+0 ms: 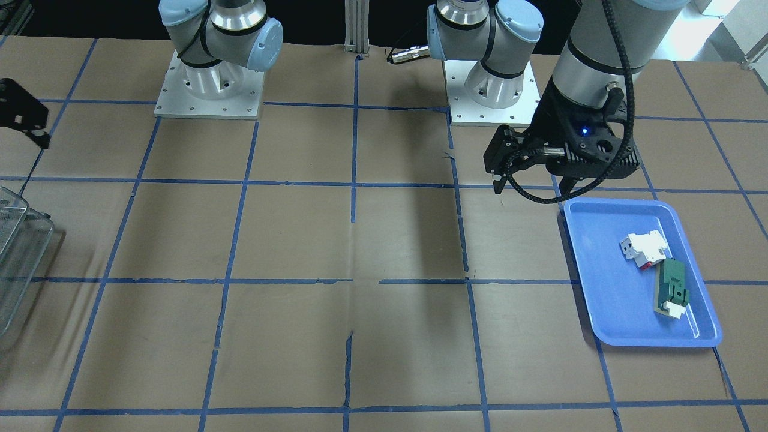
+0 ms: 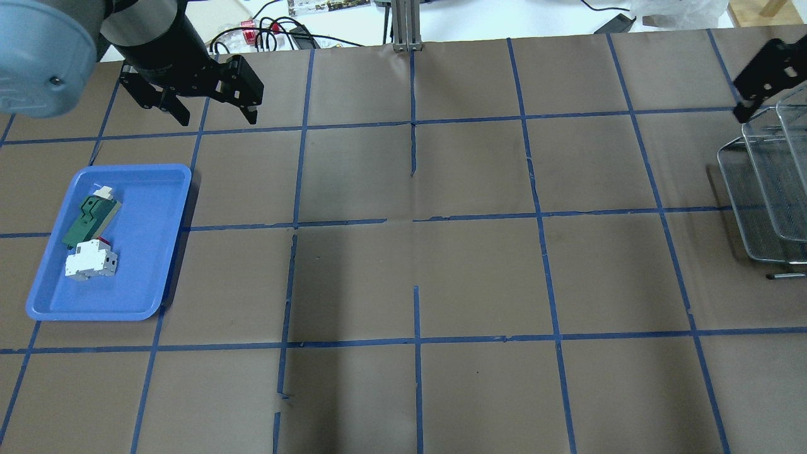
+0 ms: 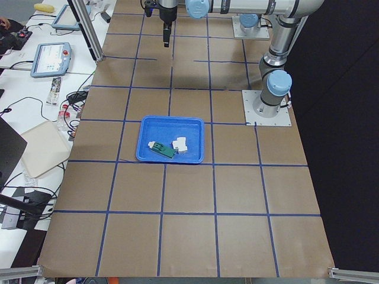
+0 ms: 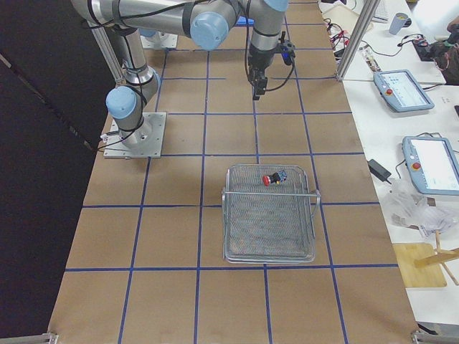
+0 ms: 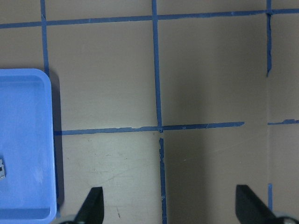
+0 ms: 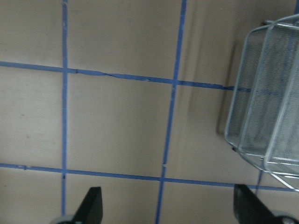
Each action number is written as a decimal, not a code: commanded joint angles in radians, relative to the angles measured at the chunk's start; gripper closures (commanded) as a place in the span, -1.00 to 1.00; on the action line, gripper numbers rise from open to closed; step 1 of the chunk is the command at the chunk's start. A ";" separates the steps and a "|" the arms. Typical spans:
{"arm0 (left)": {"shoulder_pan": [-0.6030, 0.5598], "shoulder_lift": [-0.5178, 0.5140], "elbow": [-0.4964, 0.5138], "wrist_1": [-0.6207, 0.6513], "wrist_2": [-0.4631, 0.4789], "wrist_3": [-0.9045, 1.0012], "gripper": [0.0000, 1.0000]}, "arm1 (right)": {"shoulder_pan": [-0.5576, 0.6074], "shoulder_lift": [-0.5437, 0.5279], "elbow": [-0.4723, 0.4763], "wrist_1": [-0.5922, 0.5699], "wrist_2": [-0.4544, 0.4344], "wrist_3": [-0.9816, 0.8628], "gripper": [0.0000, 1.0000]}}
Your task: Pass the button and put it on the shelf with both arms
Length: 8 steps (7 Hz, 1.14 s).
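The button [image 4: 272, 178] lay in the shelf [image 4: 270, 228]. The tray [image 2: 135, 277] held a white block [image 2: 92, 263] touching a green block [image 2: 88, 221]. The left tool [image 2: 218, 118] and the right tool [image 6: 170, 205] stood with fingers apart.

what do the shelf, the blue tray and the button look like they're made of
The shelf looks like fine metal mesh on a thicker silvery wire frame; you can see through it. The blue tray seems to be moulded plastic, smooth and slightly glossy, with a highlight near its rim. The button is too small to judge; its red cap is probably plastic.
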 commanded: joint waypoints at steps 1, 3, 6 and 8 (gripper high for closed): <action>-0.065 -0.008 0.029 -0.010 0.006 -0.012 -1.00 | 0.239 -0.070 0.109 -0.104 0.119 0.372 -1.00; -0.057 -0.002 0.029 -0.004 -0.008 0.006 -1.00 | 0.320 -0.044 0.113 -0.200 0.081 0.440 -1.00; -0.059 0.000 0.026 0.001 0.002 0.007 -1.00 | 0.321 -0.047 0.101 -0.180 0.044 0.423 -1.00; -0.057 0.003 0.026 0.004 0.003 0.009 -1.00 | 0.321 -0.044 0.114 -0.171 0.040 0.423 -1.00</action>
